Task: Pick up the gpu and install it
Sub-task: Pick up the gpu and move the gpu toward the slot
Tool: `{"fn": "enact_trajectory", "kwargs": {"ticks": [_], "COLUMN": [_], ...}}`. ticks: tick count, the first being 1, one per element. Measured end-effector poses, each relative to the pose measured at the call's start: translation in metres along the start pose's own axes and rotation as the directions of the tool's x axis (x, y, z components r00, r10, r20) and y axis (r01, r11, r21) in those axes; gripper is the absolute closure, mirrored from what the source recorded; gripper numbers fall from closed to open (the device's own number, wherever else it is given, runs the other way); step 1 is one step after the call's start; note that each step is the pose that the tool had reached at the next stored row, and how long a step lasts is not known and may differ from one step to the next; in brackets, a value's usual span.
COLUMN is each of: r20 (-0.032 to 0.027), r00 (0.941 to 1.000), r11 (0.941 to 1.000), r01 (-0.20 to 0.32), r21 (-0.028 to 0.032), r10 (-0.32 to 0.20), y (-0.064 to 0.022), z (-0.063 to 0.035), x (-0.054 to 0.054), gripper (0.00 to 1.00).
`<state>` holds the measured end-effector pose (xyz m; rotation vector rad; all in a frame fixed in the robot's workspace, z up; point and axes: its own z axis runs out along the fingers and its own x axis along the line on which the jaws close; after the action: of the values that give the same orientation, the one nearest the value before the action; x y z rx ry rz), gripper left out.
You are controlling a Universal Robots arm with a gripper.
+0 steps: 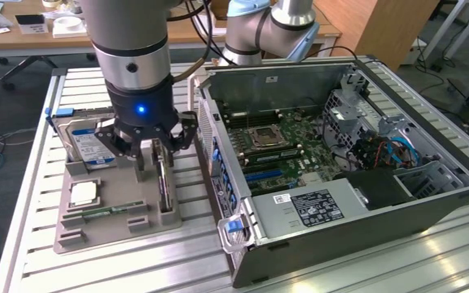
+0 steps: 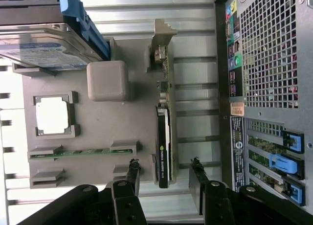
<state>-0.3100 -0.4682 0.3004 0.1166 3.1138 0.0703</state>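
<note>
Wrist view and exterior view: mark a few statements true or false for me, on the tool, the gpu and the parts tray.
1. The tool stands open over the thin black gpu card. True.
2. The gpu card is seated in the computer. False: it stands on edge in the grey plastic parts tray.
3. The silver hard drive with the blue label lies flat. False: it stands upright in the tray.
4. The square silver processor chip sits in a tray pocket. True.
</note>
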Motion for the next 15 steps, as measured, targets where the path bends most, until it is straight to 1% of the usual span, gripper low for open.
{"fn": "enact_trajectory", "kwargs": {"ticks": [3, 10, 15], "r20": [0.0000, -0.0001, -0.0003], "r00": [1.0000, 1.0000, 1.0000], "r11": [1.0000, 1.0000, 1.0000], "r01": [0.000, 0.000, 0.000], "r21": [0.0001, 0.0001, 0.0003], "r10": [0.000, 0.000, 0.000], "y": [0.0000, -0.0005, -0.0006], "z": [0.0018, 0.0136, 0.0146], "x": [0.000, -0.001, -0.001], "gripper": [0.47, 0.47, 0.47]}}
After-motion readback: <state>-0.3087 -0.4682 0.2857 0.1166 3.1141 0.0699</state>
